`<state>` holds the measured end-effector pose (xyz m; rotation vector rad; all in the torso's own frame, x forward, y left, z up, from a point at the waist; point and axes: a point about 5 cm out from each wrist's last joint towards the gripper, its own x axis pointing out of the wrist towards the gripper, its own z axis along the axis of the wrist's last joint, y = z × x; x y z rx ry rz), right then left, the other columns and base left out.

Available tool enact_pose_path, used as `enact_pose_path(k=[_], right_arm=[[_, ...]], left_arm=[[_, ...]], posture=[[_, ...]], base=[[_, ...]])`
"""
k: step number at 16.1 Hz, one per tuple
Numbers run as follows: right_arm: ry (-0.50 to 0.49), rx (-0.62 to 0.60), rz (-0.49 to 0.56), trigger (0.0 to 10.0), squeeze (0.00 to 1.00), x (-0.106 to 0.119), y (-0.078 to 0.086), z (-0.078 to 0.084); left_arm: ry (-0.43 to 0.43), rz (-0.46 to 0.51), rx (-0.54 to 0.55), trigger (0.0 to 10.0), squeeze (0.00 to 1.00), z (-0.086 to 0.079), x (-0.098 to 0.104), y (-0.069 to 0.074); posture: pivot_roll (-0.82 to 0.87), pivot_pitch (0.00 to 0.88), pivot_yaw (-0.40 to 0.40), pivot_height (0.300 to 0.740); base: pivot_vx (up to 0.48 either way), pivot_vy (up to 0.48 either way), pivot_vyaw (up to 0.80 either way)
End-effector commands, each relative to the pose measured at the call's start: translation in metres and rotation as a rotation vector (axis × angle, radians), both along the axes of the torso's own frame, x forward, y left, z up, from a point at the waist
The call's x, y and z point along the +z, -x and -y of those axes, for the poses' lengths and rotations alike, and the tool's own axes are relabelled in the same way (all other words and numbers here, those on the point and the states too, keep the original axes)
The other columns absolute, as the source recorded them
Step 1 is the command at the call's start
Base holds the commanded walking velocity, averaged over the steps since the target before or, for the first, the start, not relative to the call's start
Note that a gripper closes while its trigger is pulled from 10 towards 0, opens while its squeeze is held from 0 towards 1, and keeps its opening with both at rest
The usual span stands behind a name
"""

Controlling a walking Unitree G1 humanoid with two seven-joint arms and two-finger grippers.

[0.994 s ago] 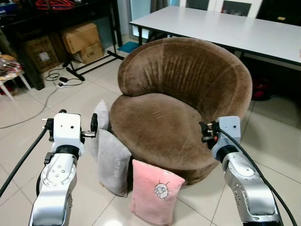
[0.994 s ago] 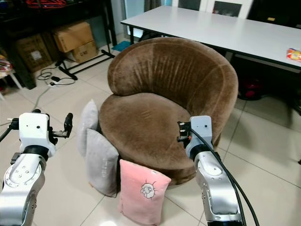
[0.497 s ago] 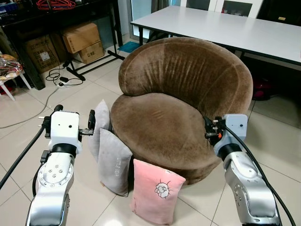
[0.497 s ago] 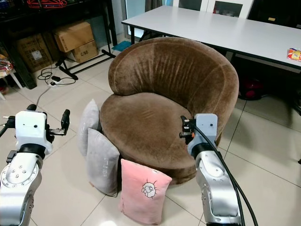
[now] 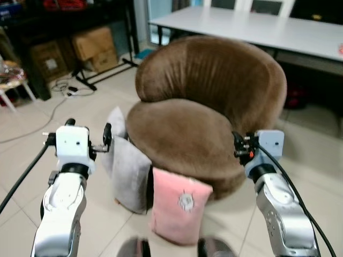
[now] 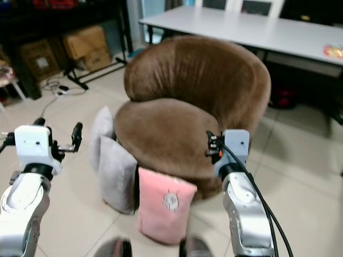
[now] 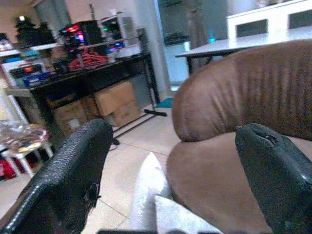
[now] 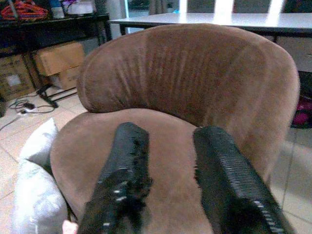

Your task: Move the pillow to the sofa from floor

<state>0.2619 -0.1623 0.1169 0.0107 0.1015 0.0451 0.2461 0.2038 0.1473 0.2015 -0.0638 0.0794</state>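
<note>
Right now the robot stands facing a round brown velvet sofa chair (image 5: 206, 115), and both head views are slightly blurred. On the tiled floor (image 5: 32, 152) at the near side of the chair, a pink pillow (image 5: 178, 205) with a small cartoon print stands upright, leaning against the chair's base. Just to its left, a grey pillow (image 5: 130, 174) also stands on edge, touching the pink one, and a second, paler grey pillow (image 5: 114, 131) sits behind it, tucked against the chair's left flank. All three are on the floor; the seat is bare.

The left gripper (image 7: 175, 170) hangs in the air to the left of the grey pillows, its black fingers (image 7: 73, 175) spread wide with nothing between them. The right gripper (image 8: 168, 180) is raised at the chair's near right edge, its two fingers (image 8: 122, 180) parted by a narrow gap, nothing held, pointing across the seat.

Farther back, a long white table (image 5: 252, 29) runs behind the chair, cardboard boxes (image 5: 94, 45) sit under a dark rack on the far left, and cables (image 5: 67, 88) trail over the tiles
</note>
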Motion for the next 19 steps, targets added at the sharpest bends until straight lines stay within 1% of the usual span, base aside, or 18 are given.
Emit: enact_pose_path(k=[1,2,3,5,6,7,9,11,19], right_arm=[[0.042,-0.007,0.038,10.0,1.00,0.0038,-0.0002,0.0025],[0.020,-0.002,0.088,10.0,1.00,0.0090,-0.0003,0.0023],[-0.007,0.001,0.110,10.0,1.00,0.0112,0.0000,0.0019],[0.000,0.000,0.119,10.0,1.00,0.0127,0.0001,0.0021],[0.025,-0.003,0.109,10.0,1.00,0.0119,-0.0002,0.0021],[0.025,0.000,0.116,10.0,1.00,0.0126,0.0001,0.0012],[-0.005,0.027,0.122,10.0,1.00,0.0129,0.0010,-0.0023],[-0.003,0.035,0.117,10.0,1.00,0.0109,0.0013,-0.0035],[-0.025,0.058,0.093,10.0,1.00,0.0070,0.0022,-0.0056]], left_arm=[[-0.007,0.010,-0.007,10.0,1.00,-0.0002,0.0030,-0.0001],[-0.013,0.009,-0.006,10.0,1.00,-0.0003,0.0029,0.0002],[-0.013,0.009,-0.005,10.0,1.00,-0.0004,0.0029,0.0004],[-0.004,0.008,-0.002,10.0,1.00,-0.0006,0.0025,0.0009],[-0.005,0.007,-0.006,10.0,1.00,-0.0003,0.0024,0.0010],[-0.008,0.010,-0.004,10.0,1.00,-0.0005,0.0027,0.0010],[-0.007,0.024,0.007,10.0,1.00,-0.0016,0.0038,0.0010],[-0.003,0.032,-0.003,10.0,1.00,-0.0014,0.0046,0.0010],[0.006,0.032,-0.024,10.0,1.00,0.0006,0.0041,0.0015]], posture=[[-0.17,0.000,0.033,0.617],[-0.17,0.000,0.030,0.612],[-0.17,0.000,0.030,0.612],[-0.17,0.000,0.030,0.612],[-0.17,0.000,0.030,0.612],[-0.17,0.000,0.030,0.612],[-0.17,0.000,0.027,0.612],[-0.17,0.000,0.027,0.612],[-0.16,0.000,0.021,0.612]], base=[[0.000,0.000,0.00],[0.000,0.000,0.00],[0.000,0.000,0.00],[0.000,0.000,0.00],[0.000,0.000,0.00],[0.000,0.000,0.00],[0.000,0.000,0.00],[0.000,0.000,0.00],[0.347,0.000,0.00]])
